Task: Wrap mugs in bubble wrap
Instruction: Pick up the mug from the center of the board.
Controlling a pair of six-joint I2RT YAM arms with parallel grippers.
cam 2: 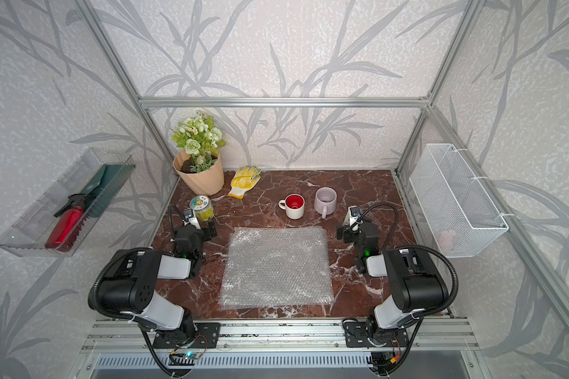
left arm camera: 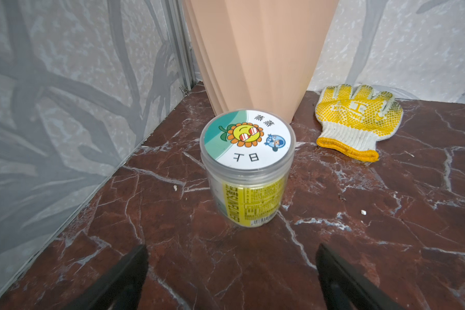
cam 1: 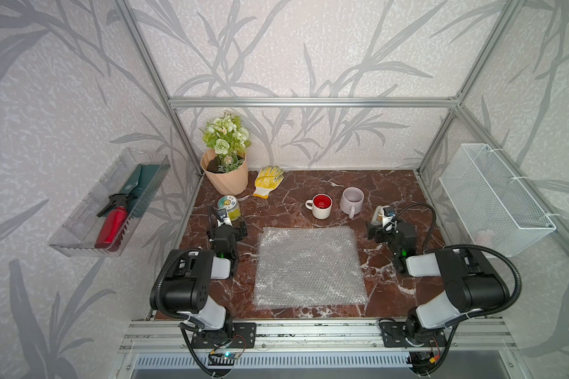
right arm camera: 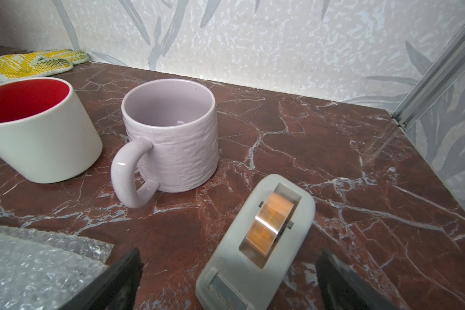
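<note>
We've got the bubble wrap (cam 1: 309, 267) lying flat mid-worktop (cam 1: 391, 187), right between the two arms, presumably so either one can fold a side over. Both mugs stand upright just past its far edge, not touching it: red mug (cam 1: 321, 206) on the left, lilac mug (cam 1: 351, 200) on the right with its handle pointing near. Nothing's wrapped yet. The left gripper (left arm camera: 230, 257) is wide open and empty, facing a plastic jar (left arm camera: 246, 171). The right gripper (right arm camera: 228, 257) is open too, holding nothing, right by the tape dispenser (right arm camera: 255, 241), which we'd guess is parked there for sealing.

Marble table (cam 1: 391, 190) bears bubble wrap (cam 1: 309, 265), mugs (cam 1: 321, 206), jar (cam 1: 229, 207), glove (cam 1: 267, 181), pot (cam 1: 229, 182), dispenser (right arm camera: 255, 241)
</note>
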